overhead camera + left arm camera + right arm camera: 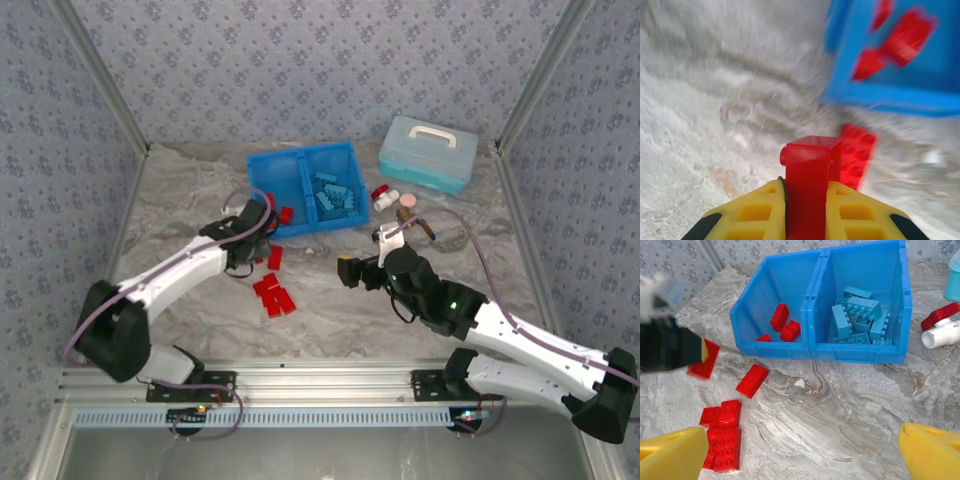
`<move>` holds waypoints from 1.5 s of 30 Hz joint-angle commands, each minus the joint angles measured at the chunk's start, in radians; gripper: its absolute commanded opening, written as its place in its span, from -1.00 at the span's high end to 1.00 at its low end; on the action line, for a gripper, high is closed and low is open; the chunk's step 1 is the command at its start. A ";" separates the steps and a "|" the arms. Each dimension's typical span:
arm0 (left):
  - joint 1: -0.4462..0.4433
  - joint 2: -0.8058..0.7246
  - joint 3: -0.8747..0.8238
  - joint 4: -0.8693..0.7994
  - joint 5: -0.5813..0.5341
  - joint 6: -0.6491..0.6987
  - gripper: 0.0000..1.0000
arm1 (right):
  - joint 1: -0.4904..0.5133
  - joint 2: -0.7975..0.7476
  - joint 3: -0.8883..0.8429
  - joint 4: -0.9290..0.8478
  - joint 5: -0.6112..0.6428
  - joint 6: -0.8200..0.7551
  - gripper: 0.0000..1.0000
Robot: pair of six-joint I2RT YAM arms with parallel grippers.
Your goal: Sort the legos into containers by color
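My left gripper [807, 200] is shut on a red lego [810, 170], which stands up between the yellow fingers. In the top view that gripper [275, 217] hovers by the front left corner of the blue bin [262, 170]. The left container [765, 300] holds red legos [780, 316]; the right container [890, 295] holds light blue legos [857, 315]. Loose red legos lie on the table: one [752, 380] in front of the bin and a cluster [722, 435] nearer. My right gripper [802, 455] stands open over bare table to their right.
A pale teal lidded case [428, 152] sits at the back right. Small red, white and pink bottle-like items [392, 198] lie between it and the bin. Patterned walls close in the marbled table [330, 310] on three sides.
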 commanded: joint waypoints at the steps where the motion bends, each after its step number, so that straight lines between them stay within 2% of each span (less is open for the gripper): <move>1: -0.010 -0.043 0.134 -0.038 -0.089 0.093 0.73 | -0.005 -0.002 0.015 -0.014 -0.016 0.016 -1.00; 5: -0.009 0.051 0.269 -0.015 -0.146 0.182 0.73 | -0.005 -0.003 0.015 -0.013 -0.022 0.025 -1.00; 12: 0.028 0.312 0.509 0.033 -0.174 0.276 0.73 | -0.002 -0.010 0.028 -0.054 -0.045 0.054 -1.00; 21: 0.078 0.653 0.811 -0.023 -0.068 0.319 0.71 | 0.010 -0.008 0.057 -0.095 -0.117 0.048 -1.00; 24: 0.079 0.736 0.898 -0.078 -0.062 0.319 0.66 | 0.015 -0.008 0.063 -0.105 -0.116 0.052 -1.00; 28: 0.082 0.798 0.998 -0.170 -0.072 0.289 0.40 | 0.022 -0.008 0.073 -0.120 -0.116 0.057 -1.00; 31: 0.081 0.776 1.002 -0.172 -0.052 0.286 0.15 | 0.028 -0.008 0.084 -0.134 -0.111 0.057 -1.00; 35: 0.078 0.707 0.996 -0.183 -0.055 0.302 -0.05 | 0.030 -0.009 0.093 -0.139 -0.101 0.056 -1.00; 39: 0.073 0.582 0.938 -0.188 -0.048 0.313 -0.06 | 0.032 -0.005 0.096 -0.126 -0.095 0.057 -1.00; 42: 0.055 0.416 0.771 -0.137 -0.011 0.316 -0.06 | 0.031 0.003 0.096 -0.117 -0.084 0.059 -1.00; 45: 0.021 0.226 0.527 -0.061 0.009 0.333 -0.06 | 0.031 0.011 0.096 -0.108 -0.083 0.059 -1.00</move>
